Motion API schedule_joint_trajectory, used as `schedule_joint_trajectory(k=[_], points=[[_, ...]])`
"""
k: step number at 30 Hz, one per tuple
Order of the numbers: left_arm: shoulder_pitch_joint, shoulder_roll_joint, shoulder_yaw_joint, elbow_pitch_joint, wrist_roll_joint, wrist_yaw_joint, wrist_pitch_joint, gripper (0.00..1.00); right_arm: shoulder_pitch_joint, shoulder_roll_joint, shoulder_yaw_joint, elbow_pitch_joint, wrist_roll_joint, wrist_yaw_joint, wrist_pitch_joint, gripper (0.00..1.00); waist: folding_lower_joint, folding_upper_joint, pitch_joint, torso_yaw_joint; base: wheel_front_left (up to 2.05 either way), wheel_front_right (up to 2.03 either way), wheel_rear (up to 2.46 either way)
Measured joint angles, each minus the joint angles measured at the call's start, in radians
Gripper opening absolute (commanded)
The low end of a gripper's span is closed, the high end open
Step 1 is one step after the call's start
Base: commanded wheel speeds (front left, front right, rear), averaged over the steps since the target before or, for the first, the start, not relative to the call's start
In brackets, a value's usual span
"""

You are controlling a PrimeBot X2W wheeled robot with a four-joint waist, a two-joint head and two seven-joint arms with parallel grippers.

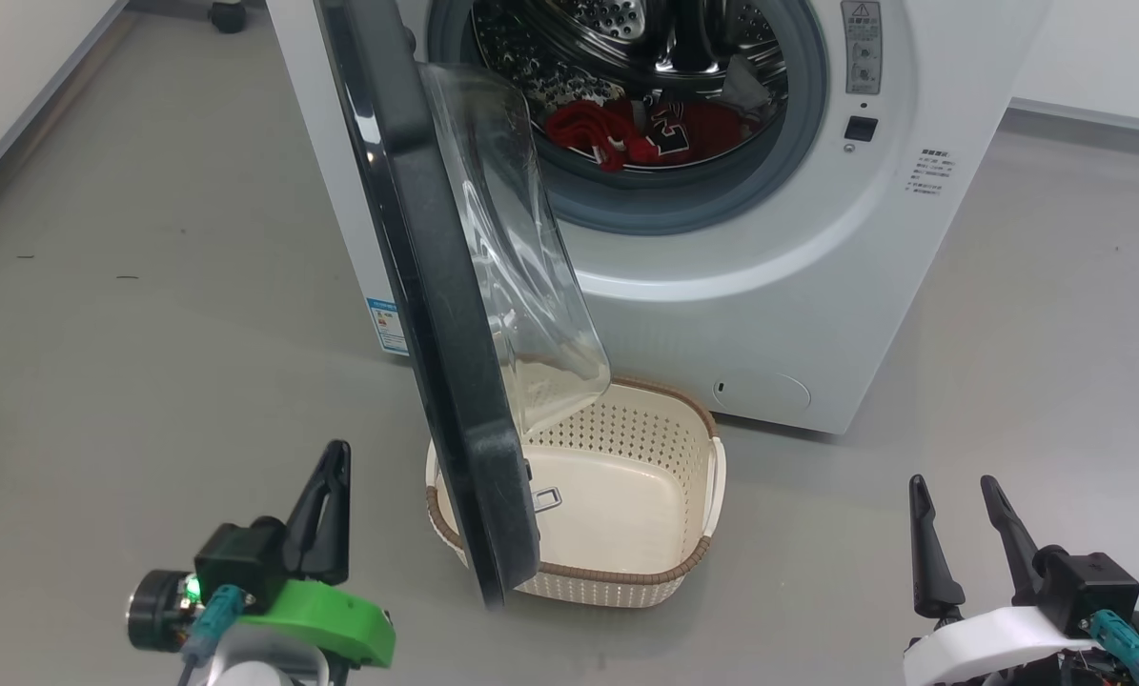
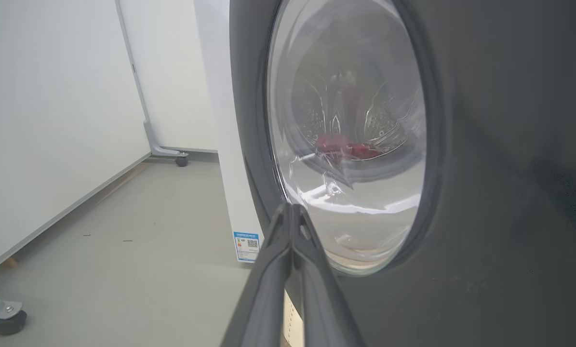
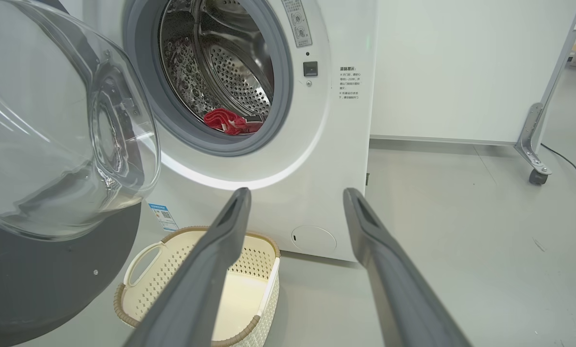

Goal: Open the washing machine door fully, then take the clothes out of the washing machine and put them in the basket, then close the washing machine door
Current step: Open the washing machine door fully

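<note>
Lying in drum [image 1: 626, 38], clothes [image 1: 645, 133], basket [image 1: 693, 448] bare

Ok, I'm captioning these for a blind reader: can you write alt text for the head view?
A white washing machine stands with its black-rimmed door partly open and red clothes in the drum; an empty cream basket sits on the floor before it. The left tool is shut, the right tool open.
</note>
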Motion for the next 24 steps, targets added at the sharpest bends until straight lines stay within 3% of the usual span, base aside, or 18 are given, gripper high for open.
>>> schedule_joint_trajectory(k=[13, 24], points=[[-0.066, 0.000, 0.070, -0.325, 0.019, 0.005, -0.001, 0.00, -0.001, 0.011, -0.031, 0.003, -0.026, 0.025, 0.000, 1.00, 0.0000, 0.0000, 0.004, 0.016, 0.00, 0.00, 0.00], [-0.114, 0.001, -0.072, -0.621, -0.018, -0.059, -0.006, 0.00, -0.002, 0.019, -0.046, 0.020, -0.037, 0.050, 0.000, 1.00, 0.0000, 0.0000, -0.005, 0.022, 0.00, 0.00, 0.00]])
